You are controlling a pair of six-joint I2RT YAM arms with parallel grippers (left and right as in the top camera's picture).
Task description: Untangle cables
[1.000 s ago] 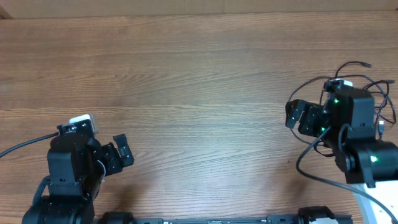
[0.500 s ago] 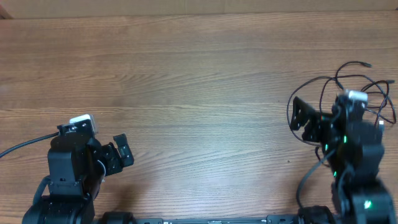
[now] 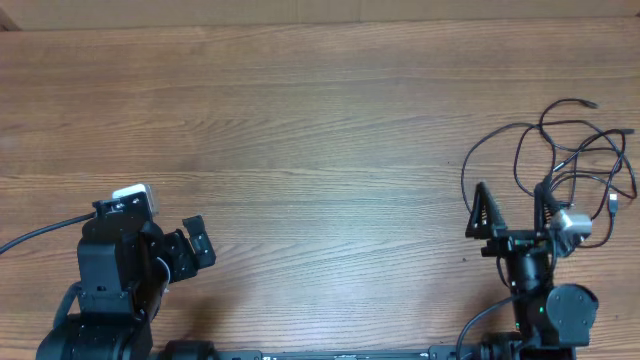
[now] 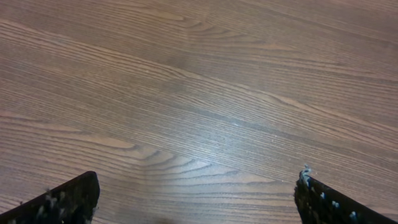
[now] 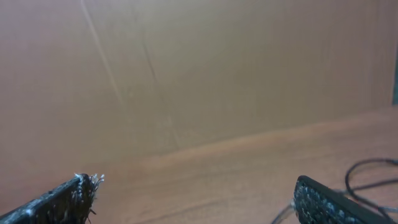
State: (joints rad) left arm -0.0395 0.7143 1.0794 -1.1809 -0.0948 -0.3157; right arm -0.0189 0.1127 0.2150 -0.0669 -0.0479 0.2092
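Note:
The cables [image 3: 578,148] are thin black cords lying in a loose tangle of loops at the table's right edge, with a small plug at the far end. My right gripper [image 3: 510,205] stands open just in front of and left of the tangle, its fingers pointing toward the far edge and holding nothing. In the right wrist view the gripper [image 5: 199,199] is wide open, and one cable loop [image 5: 364,164] shows beside the right finger [image 5: 329,202]. My left gripper [image 3: 198,243] is open at the front left, far from the cables. Between its fingers [image 4: 196,199] there is only bare wood.
The wooden table [image 3: 300,140] stretches between the two arms. A tan board [image 5: 186,68] stands along the far edge. The left arm's own thick black wire [image 3: 40,235] runs off the left side.
The right arm has pulled back toward the front edge and turned to point at the far side, uncovering the cable tangle it hung over. The left arm has not moved.

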